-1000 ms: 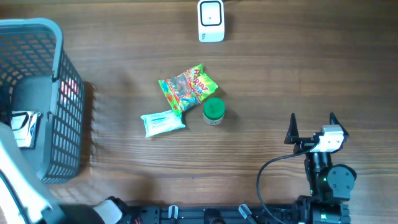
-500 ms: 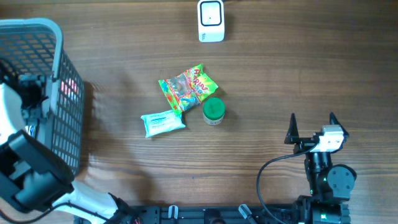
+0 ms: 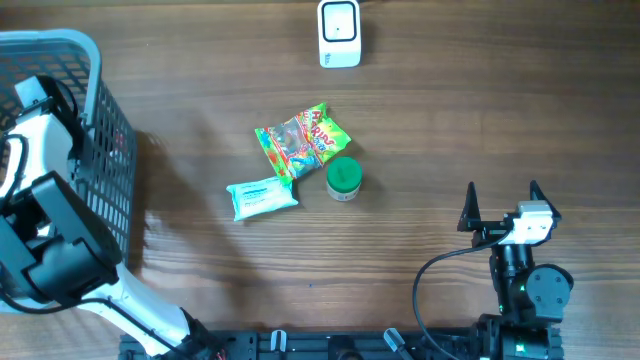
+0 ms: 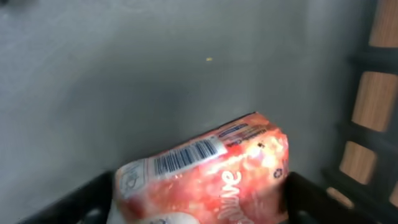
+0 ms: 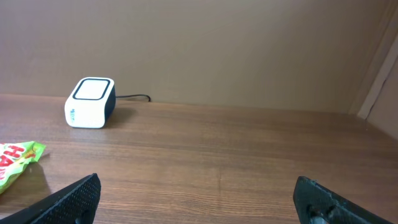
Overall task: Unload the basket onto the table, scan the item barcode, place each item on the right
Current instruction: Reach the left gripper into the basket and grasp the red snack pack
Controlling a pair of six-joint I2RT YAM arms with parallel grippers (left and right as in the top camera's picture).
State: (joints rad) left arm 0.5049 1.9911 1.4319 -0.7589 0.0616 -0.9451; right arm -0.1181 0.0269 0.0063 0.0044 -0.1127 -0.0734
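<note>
1. Brown wood-grain desk [image 3: 480,110] fills the overhead view, with a plain tan wall behind it in the right wrist view.
2. At the desk's left edge stands a grey mesh basket [image 3: 96,62]; the left arm [image 3: 48,250] reaches down into it.
3. Inside the basket, on its grey floor, lies a red packet [image 4: 249,168], tilted, its white label and barcode [image 4: 186,156] facing up.
4. The left jaws flank this packet, one dark finger [image 4: 81,200] at each lower corner of the left wrist view. They stand wide, but I cannot tell whether they press on the packet or only bracket it.
5. A white scanner [image 3: 339,34] sits at the far edge of the desk, well apart from the basket.
6. Mid-desk lie a green candy bag [image 3: 302,138], a green-lidded jar [image 3: 344,177] just beside it, and a pale blue packet [image 3: 262,197].
7. The right jaws are spread wide and hold nothing, near the desk's right front.
</note>
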